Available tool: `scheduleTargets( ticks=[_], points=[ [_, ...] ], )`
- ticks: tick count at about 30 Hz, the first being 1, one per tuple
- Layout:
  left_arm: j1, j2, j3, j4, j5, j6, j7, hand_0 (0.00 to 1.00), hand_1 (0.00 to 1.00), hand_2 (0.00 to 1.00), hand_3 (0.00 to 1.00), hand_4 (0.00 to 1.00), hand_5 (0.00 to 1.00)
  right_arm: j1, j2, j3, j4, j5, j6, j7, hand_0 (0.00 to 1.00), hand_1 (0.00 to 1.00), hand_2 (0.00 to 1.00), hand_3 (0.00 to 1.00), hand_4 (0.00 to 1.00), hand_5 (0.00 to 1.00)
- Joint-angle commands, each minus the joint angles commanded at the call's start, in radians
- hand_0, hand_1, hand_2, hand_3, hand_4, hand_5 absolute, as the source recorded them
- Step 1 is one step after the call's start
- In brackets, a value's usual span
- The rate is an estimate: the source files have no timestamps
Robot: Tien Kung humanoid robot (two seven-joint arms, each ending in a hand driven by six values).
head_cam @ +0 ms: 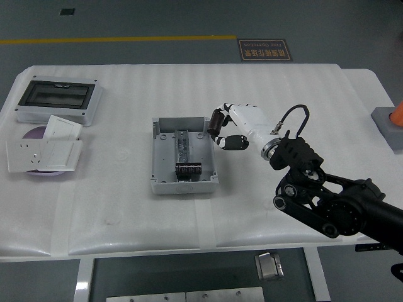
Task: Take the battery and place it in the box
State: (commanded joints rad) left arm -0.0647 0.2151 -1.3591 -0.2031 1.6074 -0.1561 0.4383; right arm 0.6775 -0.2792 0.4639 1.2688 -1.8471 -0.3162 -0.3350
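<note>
White padded table (283, 100), grey floor (157, 19) beyond, open grey box (182, 154) mid-table

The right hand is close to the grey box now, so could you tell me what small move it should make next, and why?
Probably a short reach further left, bringing the right hand over the open grey box. The hand hovers just beside the box's right wall, fingers curled, and the dark block lies inside near the front. Whether the fingers hold anything cannot be told.
</note>
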Motion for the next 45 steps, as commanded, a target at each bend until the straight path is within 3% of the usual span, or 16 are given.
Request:
scheduleTargets(
  ticks=[6,7,12,13,22,30,38,45],
  points=[
    [0.002,0.0,-0.002,-0.001,0.001,-0.005,0.008,0.586,0.664,0.545,0.575,0.559,0.102,-0.01,0.027,-0.039,0.059,-0.052,0.005,-0.031,0.852,0.636,0.536,0.713,0.584,0.289],
    [0.002,0.001,-0.002,-0.001,0.002,-0.005,0.009,0.586,0.664,0.544,0.574,0.559,0.103,-0.01,0.029,-0.043,0.06,-0.056,0.005,-0.033,0.998,0.89,0.962,0.998,0.728,0.348],
    [0.003,0.002,-0.005,-0.002,0.004,-0.008,0.013,0.586,0.664,0.544,0.574,0.559,0.103,-0.014,0.039,-0.055,0.053,-0.057,0.006,-0.037,0.998,0.89,0.962,0.998,0.728,0.348],
    [0.003,0.002,-0.004,-0.002,0.003,-0.008,0.013,0.586,0.664,0.543,0.571,0.56,0.102,-0.014,0.04,-0.056,0.049,-0.056,0.006,-0.038,0.998,0.998,0.998,0.998,0.844,0.401],
    [0.001,0.001,-0.006,-0.001,0.007,-0.009,0.012,0.588,0.664,0.543,0.57,0.562,0.1,-0.026,0.034,-0.039,0.033,-0.05,0.01,-0.039,0.998,0.998,0.998,0.998,0.875,0.42],
    [0.003,0.002,-0.007,-0.001,0.008,-0.011,0.014,0.589,0.667,0.542,0.569,0.563,0.096,-0.102,-0.041,0.145,0.032,-0.053,-0.012,-0.021,0.998,0.998,0.998,0.998,0.888,0.433],
    [0.013,0.008,-0.014,-0.002,0.014,-0.014,0.017,0.59,0.667,0.542,0.571,0.56,0.081,-0.232,-0.131,0.384,0.011,-0.055,-0.025,0.0,0.998,0.998,0.998,0.998,0.876,0.437],
    [0.017,0.011,-0.021,-0.004,0.017,-0.016,0.019,0.59,0.667,0.541,0.57,0.562,0.078,-0.35,-0.162,0.588,0.031,0.067,-0.051,0.085,0.998,0.998,0.998,0.998,0.872,0.436]
  ],
)
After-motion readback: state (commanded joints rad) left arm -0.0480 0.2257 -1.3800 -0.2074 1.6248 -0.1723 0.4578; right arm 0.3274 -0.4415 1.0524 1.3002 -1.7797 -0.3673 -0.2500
